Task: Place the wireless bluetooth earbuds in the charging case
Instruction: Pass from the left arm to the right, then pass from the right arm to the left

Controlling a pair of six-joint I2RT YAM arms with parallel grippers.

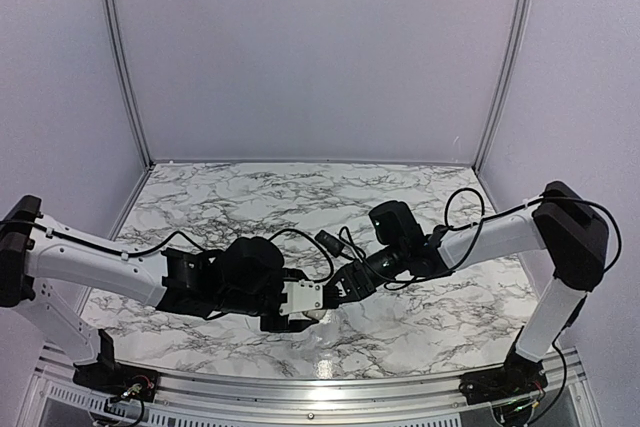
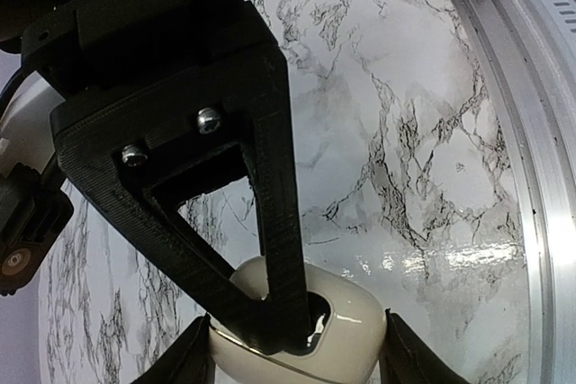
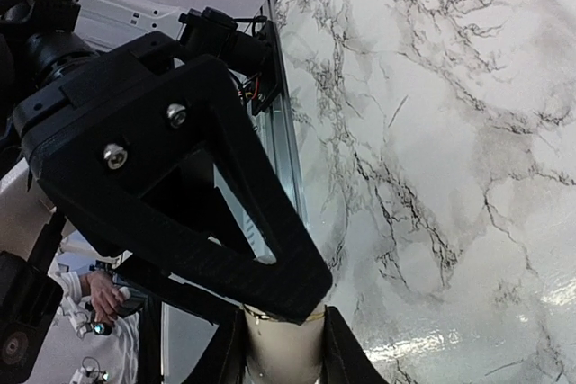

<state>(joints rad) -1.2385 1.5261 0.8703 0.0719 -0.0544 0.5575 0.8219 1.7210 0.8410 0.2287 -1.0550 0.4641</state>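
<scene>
The cream-white charging case [image 2: 360, 334] hangs above the marble table, gripped from both sides. My left gripper [image 2: 304, 361] is shut on it, with one finger against each end. In the right wrist view the case [image 3: 283, 352] shows a thin gold rim, and my right gripper [image 3: 284, 348] is closing on its narrow sides. In the top view the left gripper [image 1: 303, 303] and the right gripper [image 1: 338, 285] meet at the table's front centre. A dark recess opens in the case's top, partly under the right gripper's finger [image 2: 270, 222]. The earbuds are hidden.
An aluminium rail [image 2: 531, 150] runs along the table's near edge. White walls close in the marble table [image 1: 300, 197] on three sides. Black cables [image 1: 345, 242] loop over the right arm. A person's hand [image 3: 106, 298] shows beyond the rail.
</scene>
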